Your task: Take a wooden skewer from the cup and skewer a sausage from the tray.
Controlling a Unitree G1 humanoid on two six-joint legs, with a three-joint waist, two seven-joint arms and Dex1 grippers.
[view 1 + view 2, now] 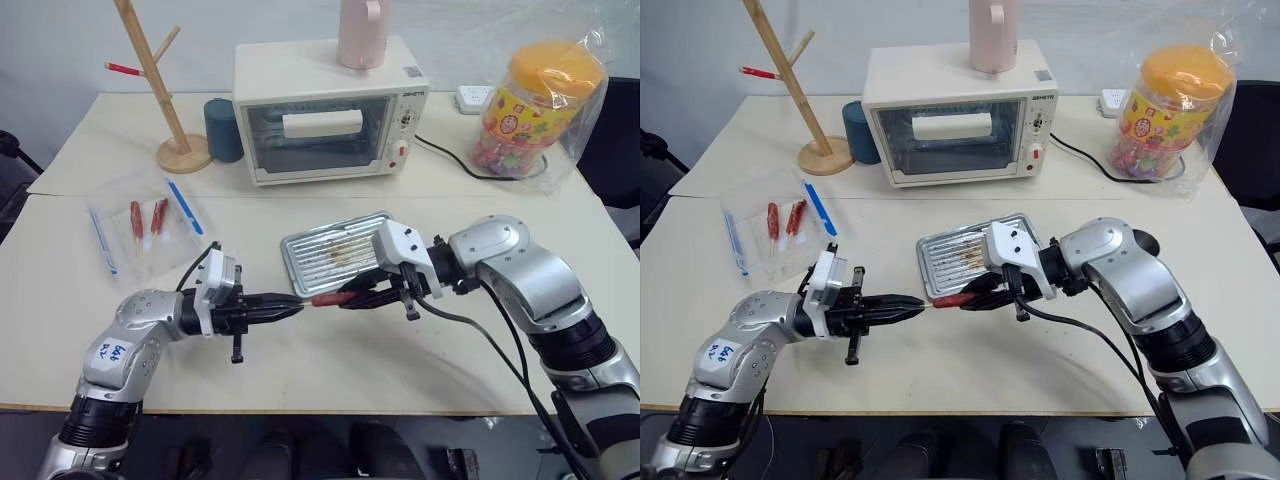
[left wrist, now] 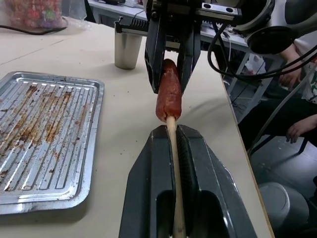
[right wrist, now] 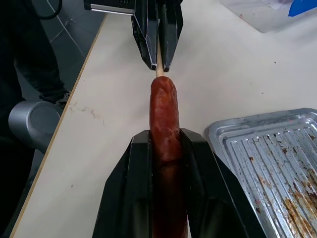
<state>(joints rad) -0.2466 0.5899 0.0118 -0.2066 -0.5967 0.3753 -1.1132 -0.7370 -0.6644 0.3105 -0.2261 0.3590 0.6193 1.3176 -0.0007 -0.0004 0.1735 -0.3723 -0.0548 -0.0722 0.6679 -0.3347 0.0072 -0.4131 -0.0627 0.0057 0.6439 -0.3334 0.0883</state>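
I stand in what looks like a lab or office room staged as a small kitchen: a pale surface (image 1: 330,380) of pushed-together tables carries a white toaster oven (image 1: 325,120), a wooden branched stand (image 1: 165,90), a greasy baking tray (image 1: 325,255) and a jar of sweets (image 1: 530,105). A power strip (image 1: 472,97) lies by the wall, and a seated person (image 2: 297,99) is beside the surface
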